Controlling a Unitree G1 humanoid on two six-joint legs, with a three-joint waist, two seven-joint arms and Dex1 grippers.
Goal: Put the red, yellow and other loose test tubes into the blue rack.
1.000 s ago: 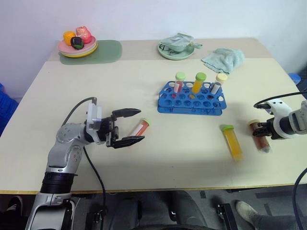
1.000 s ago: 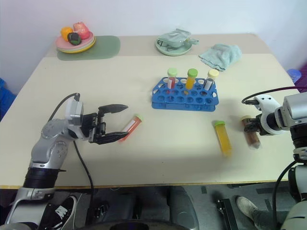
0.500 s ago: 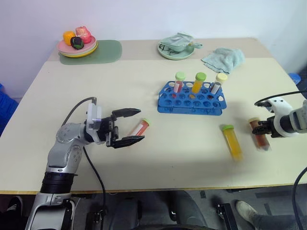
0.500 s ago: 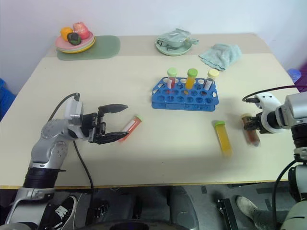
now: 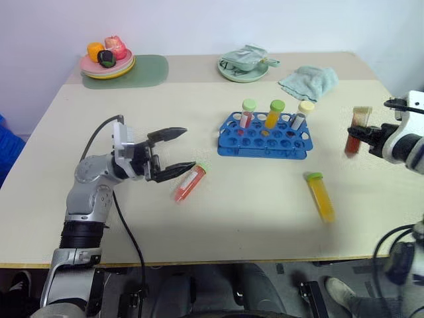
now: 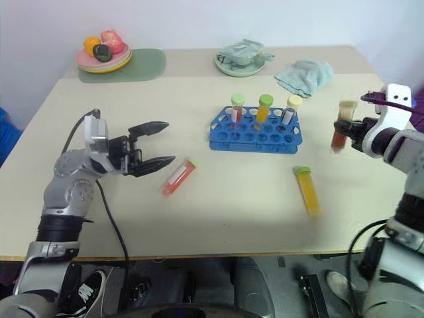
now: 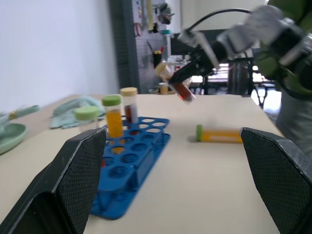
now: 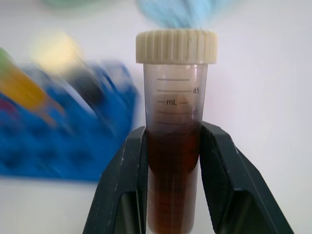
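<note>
since a second ago the right gripper (image 8: 170, 161) lifted the dark red tube (image 8: 173, 141) off the table (image 5: 265, 218), fingers clenched on it. its scale reads "ml", "45". the left gripper (image 5: 173, 152) stands wide open.

three loose tubes (image 5: 189, 183), one rack (image 5: 265, 136)

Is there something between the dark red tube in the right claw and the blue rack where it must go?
Nothing visible stands between them. The right claw holds the dark red tube above the table, right of the blue rack. Three tubes already stand in the rack's back row; the front holes look free.

Rack's (image 5: 265, 136) front holes free — back row occupied
</note>
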